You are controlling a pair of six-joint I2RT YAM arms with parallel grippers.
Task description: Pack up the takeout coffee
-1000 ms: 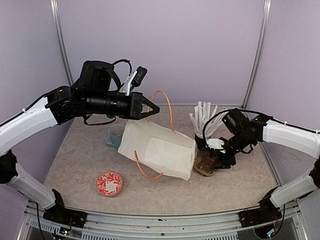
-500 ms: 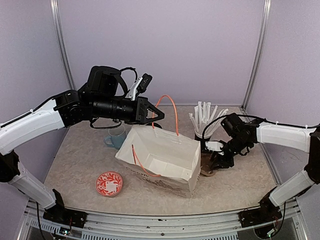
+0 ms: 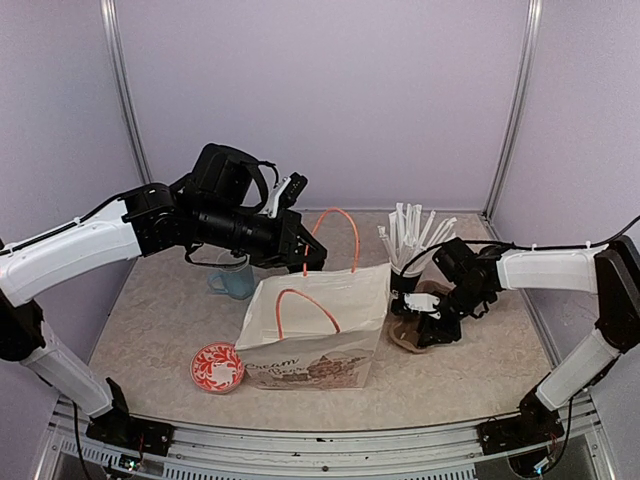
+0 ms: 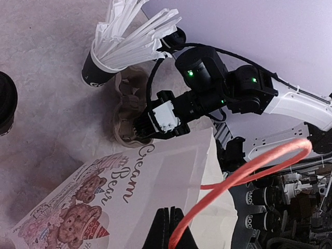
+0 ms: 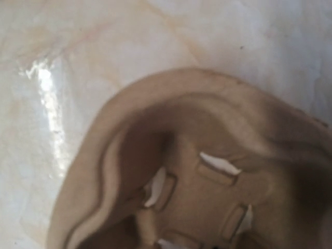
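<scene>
A white paper bag (image 3: 318, 330) with a bear print stands upright in the middle of the table. My left gripper (image 3: 308, 258) is shut on its orange rope handle (image 4: 244, 174) and holds it from above. My right gripper (image 3: 420, 318) is down on a brown pulp cup carrier (image 3: 404, 338), just right of the bag. The right wrist view is filled by that carrier (image 5: 207, 171), and the fingers do not show there. A dark round thing (image 4: 5, 104) is cut by the left edge of the left wrist view. I cannot tell whether it is the takeout coffee.
A black cup of white straws (image 3: 402, 270) stands right behind the carrier. A light blue mug (image 3: 233, 281) sits behind the bag's left side. A red patterned saucer (image 3: 218, 367) lies at the bag's front left.
The left arm has lowered the bag by its handle from hanging tilted to standing upright. The right gripper has shifted a little over the carrier and its jaws have narrowed.
</scene>
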